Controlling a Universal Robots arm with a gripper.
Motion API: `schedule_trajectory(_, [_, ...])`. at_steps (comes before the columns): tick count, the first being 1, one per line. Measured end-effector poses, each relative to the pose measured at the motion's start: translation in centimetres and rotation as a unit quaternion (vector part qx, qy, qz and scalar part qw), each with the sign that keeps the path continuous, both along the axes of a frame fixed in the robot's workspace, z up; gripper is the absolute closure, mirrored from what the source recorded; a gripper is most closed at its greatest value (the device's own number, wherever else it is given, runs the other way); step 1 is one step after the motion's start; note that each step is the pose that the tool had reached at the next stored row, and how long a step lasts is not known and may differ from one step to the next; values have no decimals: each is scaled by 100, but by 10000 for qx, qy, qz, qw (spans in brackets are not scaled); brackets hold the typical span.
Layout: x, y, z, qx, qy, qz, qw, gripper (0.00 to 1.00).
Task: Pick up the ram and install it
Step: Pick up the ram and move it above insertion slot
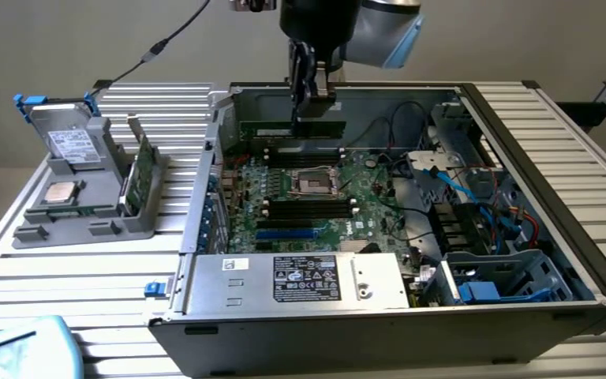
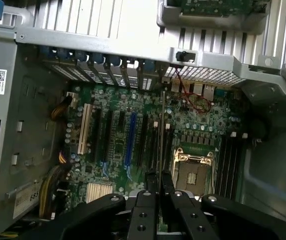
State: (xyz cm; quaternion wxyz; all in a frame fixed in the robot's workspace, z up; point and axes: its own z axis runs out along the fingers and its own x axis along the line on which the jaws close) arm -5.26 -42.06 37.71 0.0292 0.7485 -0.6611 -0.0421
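My gripper hangs inside the open computer case, above the middle of the motherboard. It is shut on the ram, a slim green stick held on edge well above the black memory slots on the near side of the processor socket. In the wrist view the ram shows edge-on as a thin line running out from my fingertips. It hovers over the slots beside the socket. It does not touch a slot.
A grey holder on the exterior view's left carries a square silver processor, a taller green card and a drive caddy. A silver power supply fills the case's near side. Blue and black cables crowd the exterior view's right.
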Motion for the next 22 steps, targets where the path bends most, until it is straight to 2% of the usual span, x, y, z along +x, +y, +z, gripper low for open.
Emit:
schedule_trajectory(5, [40, 0, -60, 18, -5, -88, 10000, 86])
schedule_trajectory(22, [222, 0, -282, 27, -30, -286, 9996, 86])
